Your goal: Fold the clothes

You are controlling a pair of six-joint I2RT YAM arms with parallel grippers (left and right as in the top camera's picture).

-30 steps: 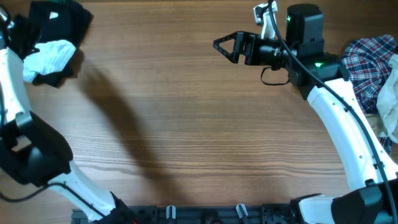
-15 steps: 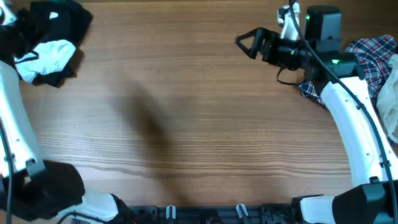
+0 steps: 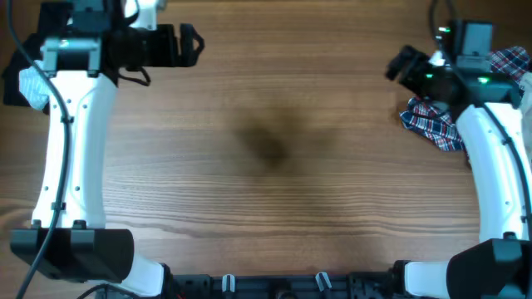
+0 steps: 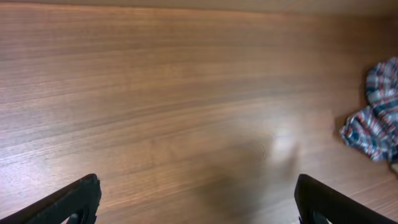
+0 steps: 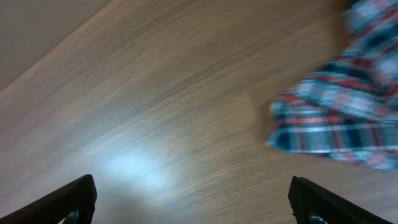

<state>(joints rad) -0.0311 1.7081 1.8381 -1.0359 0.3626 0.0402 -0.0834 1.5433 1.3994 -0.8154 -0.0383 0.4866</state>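
The red-blue-white plaid shirt [image 3: 432,121] lies bunched at the table's right edge, also seen in the left wrist view [image 4: 375,127] and the right wrist view [image 5: 348,112]. A pale-blue garment [image 3: 27,83] and a black one [image 3: 10,85] sit at the far left, mostly hidden behind my left arm. My left gripper [image 3: 189,46] hovers at the top left, pointing right, open and empty [image 4: 199,208]. My right gripper [image 3: 399,65] hangs just left of the plaid shirt, open with nothing between its fingers [image 5: 199,205].
The wooden table [image 3: 266,191] spreads between both arms, with a dark shadow patch at its middle. Both white arms run down the left and right sides to their bases at the front edge.
My left gripper opened, left the pile at the far left and swung right along the top edge. My right gripper drew back to the right, toward the plaid shirt.
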